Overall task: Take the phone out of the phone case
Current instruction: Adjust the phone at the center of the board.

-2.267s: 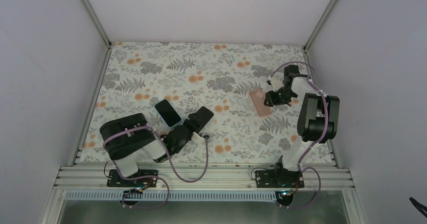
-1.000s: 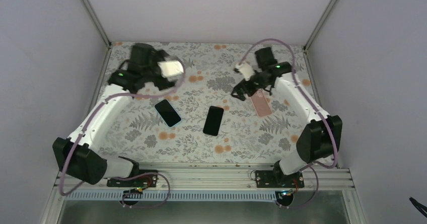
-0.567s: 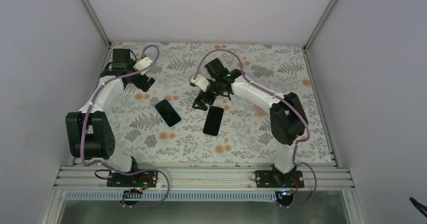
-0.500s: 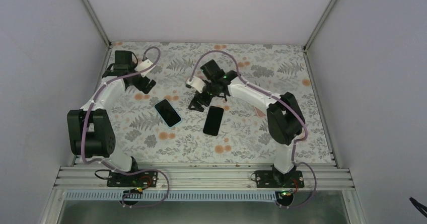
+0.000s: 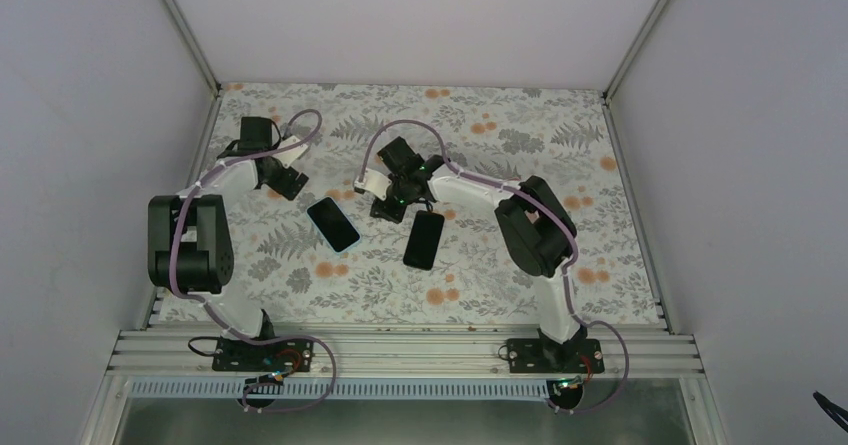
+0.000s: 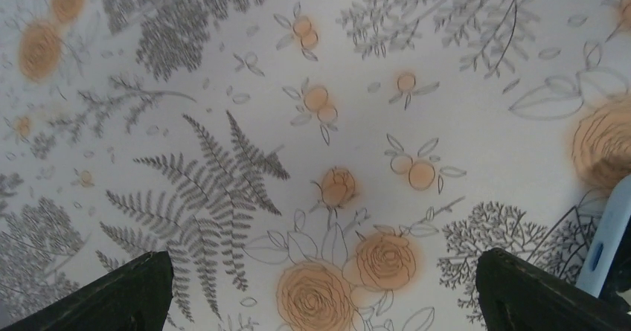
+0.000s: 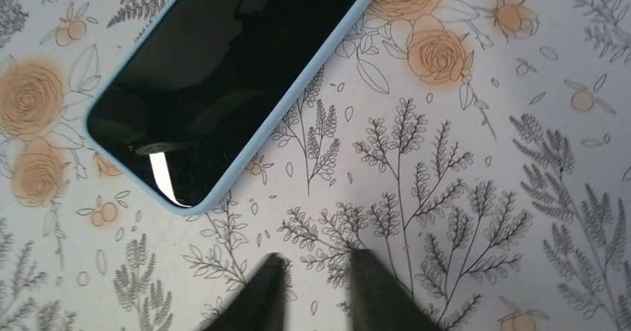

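A black phone in a light blue case (image 5: 333, 223) lies face up left of centre; it also shows in the right wrist view (image 7: 231, 71), and its edge shows in the left wrist view (image 6: 606, 234). A bare black phone (image 5: 424, 239) lies at the centre. My left gripper (image 5: 288, 177) (image 6: 321, 260) hovers just up-left of the blue-cased phone, jaws wide open and empty. My right gripper (image 5: 385, 205) (image 7: 318, 260) is just right of that phone's far end, fingers only a little apart, holding nothing. The pink case is hidden.
The floral cloth (image 5: 480, 285) covers the table. The right arm's forearm (image 5: 470, 187) stretches across the middle, above the bare phone's far end. Metal frame posts and grey walls bound the table on the left, right and back.
Both arms unfolded. The right gripper left the pink case at the right and swept left to the centre. The left gripper moved up-left, away from the blue-cased phone. A bare black phone now lies mid-table.
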Robot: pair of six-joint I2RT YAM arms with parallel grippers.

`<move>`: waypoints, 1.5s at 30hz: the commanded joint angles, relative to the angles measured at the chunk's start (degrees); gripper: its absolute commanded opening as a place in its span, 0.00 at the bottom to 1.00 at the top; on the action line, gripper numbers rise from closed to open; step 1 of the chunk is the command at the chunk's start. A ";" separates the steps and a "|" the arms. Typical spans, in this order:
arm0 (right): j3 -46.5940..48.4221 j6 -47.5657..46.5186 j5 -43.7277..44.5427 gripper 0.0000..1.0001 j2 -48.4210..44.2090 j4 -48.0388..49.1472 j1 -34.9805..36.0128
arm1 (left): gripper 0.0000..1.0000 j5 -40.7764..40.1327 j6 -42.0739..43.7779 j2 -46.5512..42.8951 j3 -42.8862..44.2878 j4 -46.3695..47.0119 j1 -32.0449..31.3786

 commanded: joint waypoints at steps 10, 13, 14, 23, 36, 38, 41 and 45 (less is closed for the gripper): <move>2.76 -1.41 1.52 0.03 6.35 1.21 0.50 | 1.00 -6.54 -1.27 -1.36 -9.48 2.11 0.28; 3.57 -1.55 1.68 0.03 7.73 0.86 1.00 | 1.00 -5.14 -1.29 -1.46 -10.73 1.92 0.24; 3.82 -1.70 1.63 0.03 8.14 0.76 1.24 | 1.00 -3.97 -1.29 -1.44 -10.88 1.51 0.09; 6.12 -1.99 1.00 0.03 11.40 -0.54 3.45 | 1.00 4.21 0.00 -1.25 -11.65 -5.57 -3.69; -2.33 -4.83 -0.14 0.03 4.90 -4.92 7.27 | 1.00 9.62 -4.34 6.91 -5.13 -5.89 -9.76; -4.63 -4.91 -0.48 0.03 3.42 -4.72 7.45 | 1.00 9.72 -4.47 8.81 -4.05 -5.97 -11.70; -6.66 -4.94 -1.03 0.03 2.58 -4.52 7.72 | 1.00 8.79 -4.24 11.18 -2.47 -6.14 -14.49; -7.46 -4.38 -1.93 0.03 2.43 -3.68 8.76 | 1.00 11.28 -3.41 13.44 0.43 -7.99 -16.31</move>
